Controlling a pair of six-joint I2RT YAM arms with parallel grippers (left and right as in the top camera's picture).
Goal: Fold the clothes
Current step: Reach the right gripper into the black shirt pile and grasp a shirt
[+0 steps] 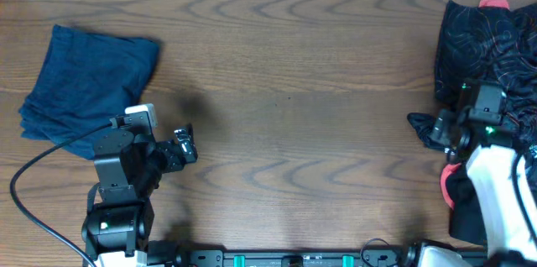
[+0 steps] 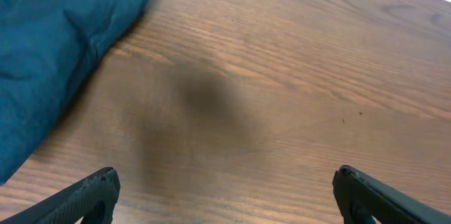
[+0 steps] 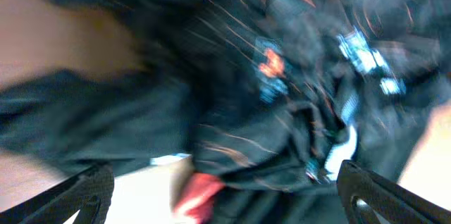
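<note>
On my left side the left gripper (image 2: 225,182) hangs over bare wood with its jaws spread as wide as I see them go, holding nothing and touching nothing; its shadow lies as a soft dark patch on the boards under it. Just up and left of it lies one navy garment (image 1: 88,91), folded into a rough square near the table's left edge, with one corner close to the left arm. The middle of the table (image 1: 294,91) carries nothing but grain. Over on my right, the right gripper (image 3: 224,178) is also fully spread, with its fingertips over the heap of clothes; the wrist picture is smeared, so I cannot tell whether the pads touch the cloth, but nothing is pinched between them. The heap holds one black jersey (image 1: 487,40) with thin orange contour lines, bunched against the right edge, and red cloth (image 1: 495,3) peeks out at its far end and again beside the arm; I cannot count whether that is one red piece or two. The surface is dark brown wood grain, with a pale strip showing beyond its far edge.
</note>
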